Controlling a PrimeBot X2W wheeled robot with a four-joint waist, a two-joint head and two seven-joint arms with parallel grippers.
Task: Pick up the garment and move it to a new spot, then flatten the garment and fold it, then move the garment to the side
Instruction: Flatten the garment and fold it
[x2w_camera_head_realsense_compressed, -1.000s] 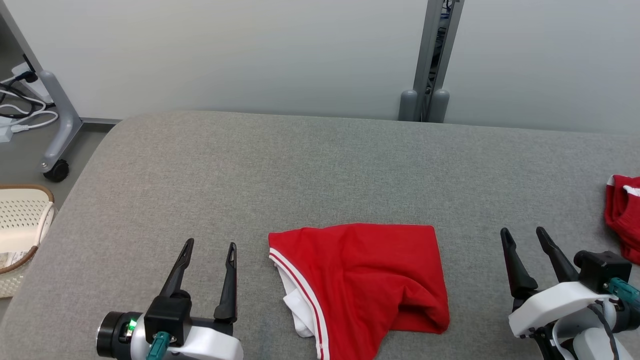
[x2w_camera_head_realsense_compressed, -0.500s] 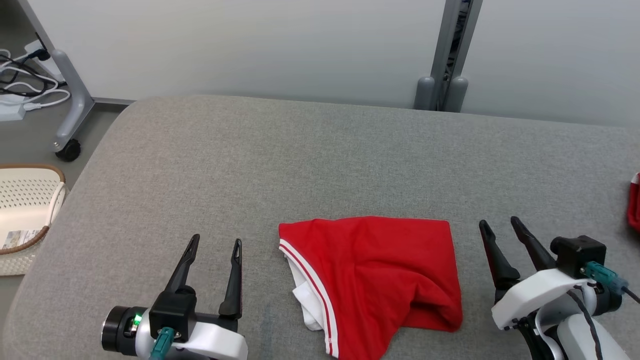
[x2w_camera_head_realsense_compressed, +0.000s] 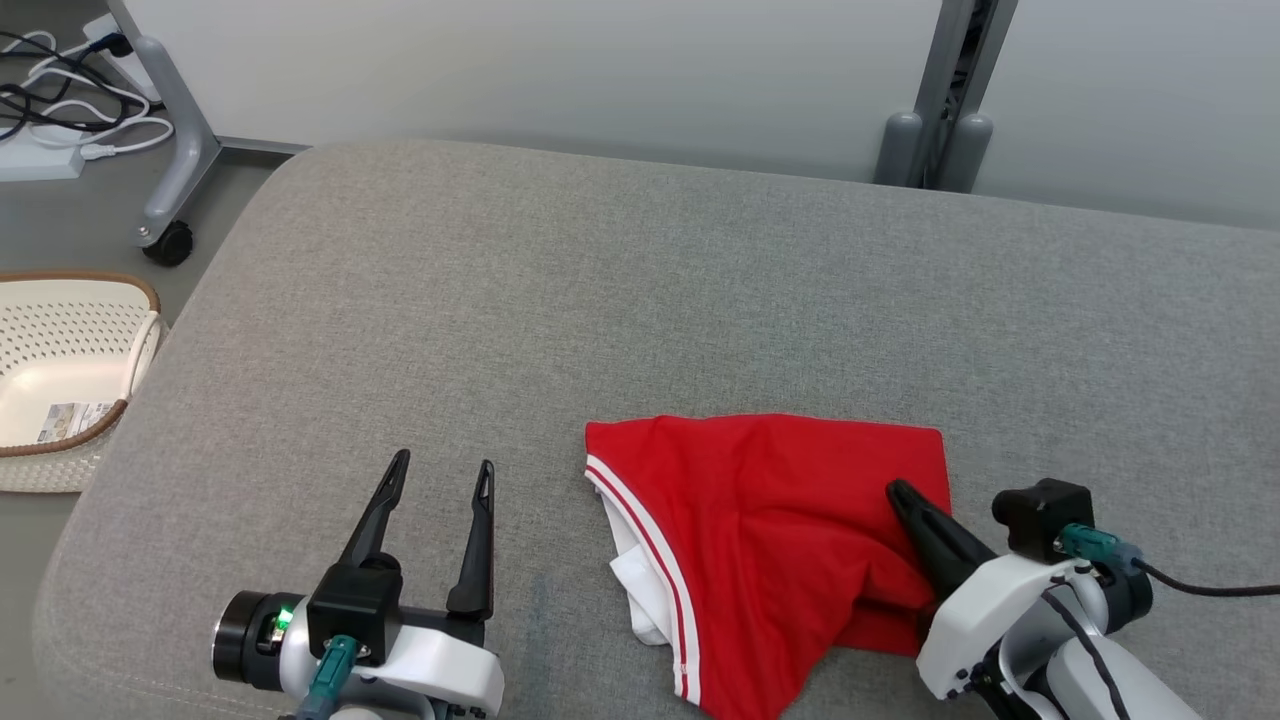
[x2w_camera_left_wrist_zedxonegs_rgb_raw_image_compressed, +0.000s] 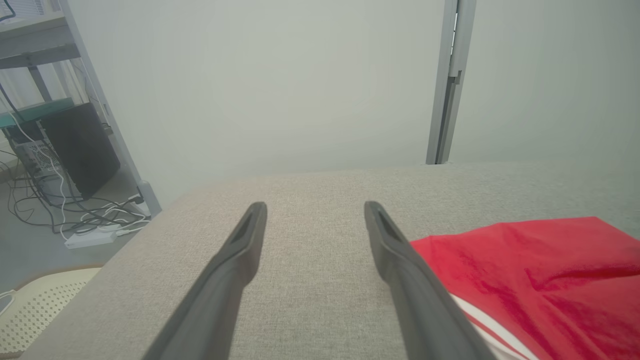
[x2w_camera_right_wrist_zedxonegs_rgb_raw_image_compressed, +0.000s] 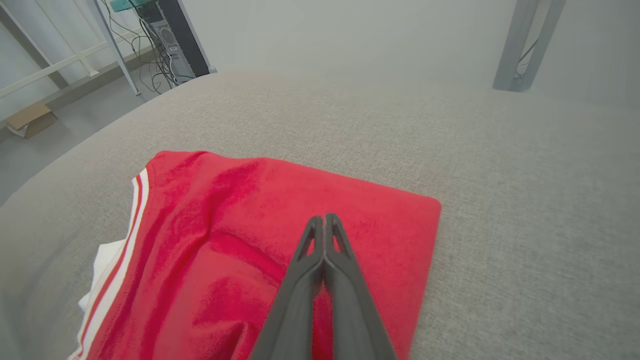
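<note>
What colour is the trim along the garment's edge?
White with a thin red stripe, on the red fabric garment; clearest in the head view.

Nothing legible is showing from where I am standing. A small paper label (x2w_camera_head_realsense_compressed: 67, 421) is lying inside the cream basket (x2w_camera_head_realsense_compressed: 70, 318) on the floor at the left. Some print is showing on it, but it is coming out too small and blurred to read.

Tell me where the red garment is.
Head view, lower middle: the red garment lies on the grey surface, right of the left end effector, the right end effector over its right side.
</note>
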